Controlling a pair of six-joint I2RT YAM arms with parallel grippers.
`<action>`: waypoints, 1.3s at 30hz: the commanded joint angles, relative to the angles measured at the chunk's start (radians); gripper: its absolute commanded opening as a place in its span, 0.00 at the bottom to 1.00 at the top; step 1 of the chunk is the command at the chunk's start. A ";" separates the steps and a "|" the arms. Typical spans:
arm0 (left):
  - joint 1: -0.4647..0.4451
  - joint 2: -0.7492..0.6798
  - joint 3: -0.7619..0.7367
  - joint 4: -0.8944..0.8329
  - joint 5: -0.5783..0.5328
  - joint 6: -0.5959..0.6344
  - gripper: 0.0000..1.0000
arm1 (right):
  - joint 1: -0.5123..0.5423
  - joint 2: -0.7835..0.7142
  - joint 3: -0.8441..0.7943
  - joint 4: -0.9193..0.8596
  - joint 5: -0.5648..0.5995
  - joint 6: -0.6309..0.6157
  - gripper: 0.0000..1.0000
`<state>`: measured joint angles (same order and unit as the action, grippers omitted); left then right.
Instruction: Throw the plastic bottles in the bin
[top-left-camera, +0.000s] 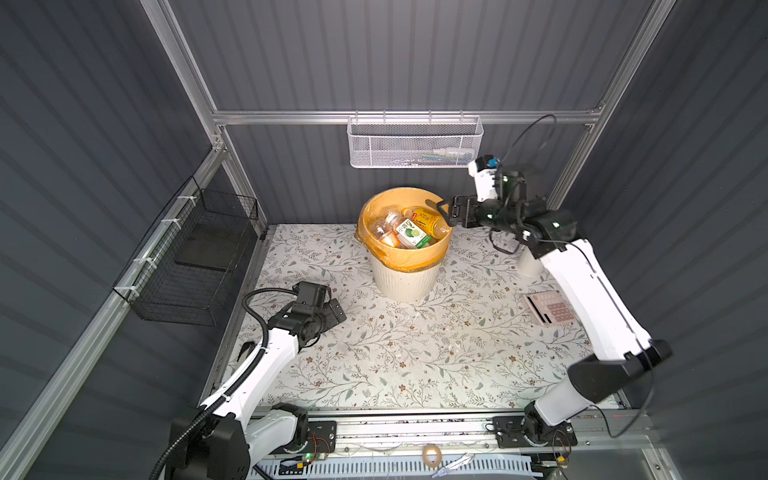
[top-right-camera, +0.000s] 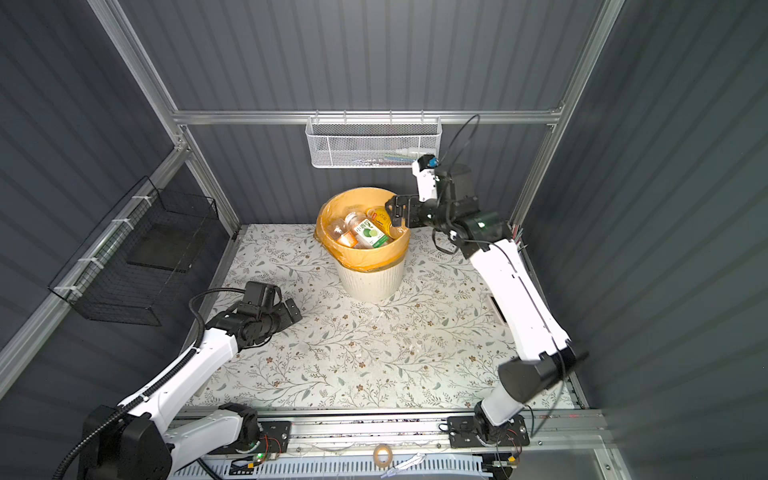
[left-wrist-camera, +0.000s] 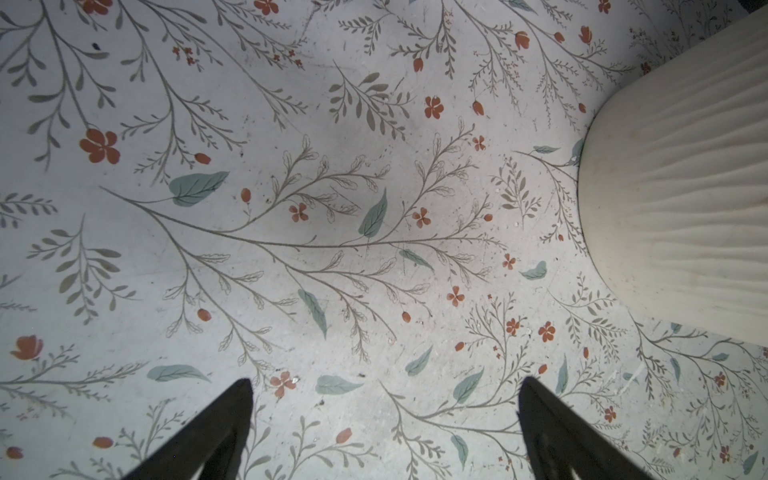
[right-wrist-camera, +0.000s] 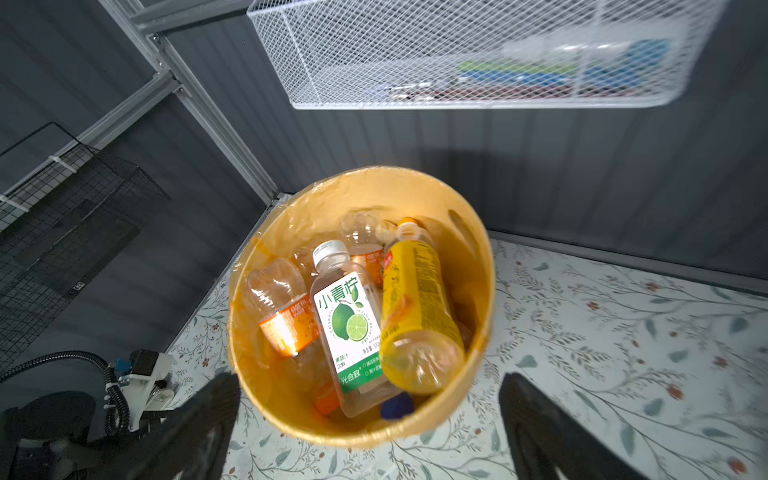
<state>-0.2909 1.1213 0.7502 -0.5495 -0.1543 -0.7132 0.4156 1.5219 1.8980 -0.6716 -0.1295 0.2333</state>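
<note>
On the left wall a black wire basket (top-left-camera: 195, 257) of thin square grid is hanging. Near the left edge of the table top (top-left-camera: 415, 353), which is wearing a matt sheet printed with leaves and small red flowers, the left gripper (left-wrist-camera: 386, 381) is hovering low. Its two dark pointed fingers are standing wide apart and are holding nothing.

At the middle of the back edge the round cream-white ribbed bin (top-left-camera: 401, 280) is standing upright, with a glossy orange-yellow plastic liner (top-left-camera: 399, 255) folded over its rim. The plastic bottles (top-left-camera: 409, 230) are lying inside it in a heap: a crumpled clear bottle with an orange label (right-wrist-camera: 282, 316), a white-capped clear bottle with a lime label (right-wrist-camera: 349, 328) and a yellow-labelled bottle (right-wrist-camera: 415, 307). On the back wall above, a white mesh basket (top-left-camera: 415, 143) is hanging.

Over the right rim of the bin the right gripper (top-left-camera: 441, 212) is hanging, with its fingers spread wide and empty.
</note>
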 joint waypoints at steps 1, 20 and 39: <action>0.009 -0.002 0.003 -0.032 -0.023 0.025 1.00 | -0.021 -0.134 -0.206 0.141 0.129 -0.024 0.99; 0.009 0.084 0.066 0.056 -0.195 0.152 1.00 | -0.252 -0.592 -1.548 1.138 0.467 -0.257 0.99; 0.009 0.102 -0.026 0.375 -0.377 0.245 1.00 | -0.409 -0.112 -1.542 1.557 0.303 -0.204 0.99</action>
<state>-0.2909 1.2499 0.7597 -0.2527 -0.4606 -0.4995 0.0383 1.4109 0.3317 0.8314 0.2337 -0.0063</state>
